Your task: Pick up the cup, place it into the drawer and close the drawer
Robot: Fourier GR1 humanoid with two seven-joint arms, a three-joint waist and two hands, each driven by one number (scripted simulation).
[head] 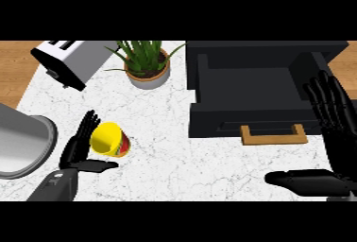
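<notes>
The cup [110, 139] stands upright on the near left part of the marble counter [174, 142], its yellow mouth facing up. That hand stands just beside the cup, fingers straight and released, thumb extended under the cup's near side; contact cannot be confirmed. The right hand [333, 137] shows at the right edge, next to the drawer, fingers straight and upward, holding nothing.

Handling judgement: the cup looks rigid, light and smooth-walled (likely to tip or slide when nudged). Take hold across the body, fingers on one wall and thumb on the opposite wall, not at the rim.

The drawer [254, 92] stands open at the far right, its wooden handle [273, 134] toward the near side.

Count of items:
- one cup
- one drawer with one handle
- one toaster [70, 59], far left
- one potted plant [146, 64], far centre
- one grey pot [21, 144], partly cut off at the left edge
</notes>
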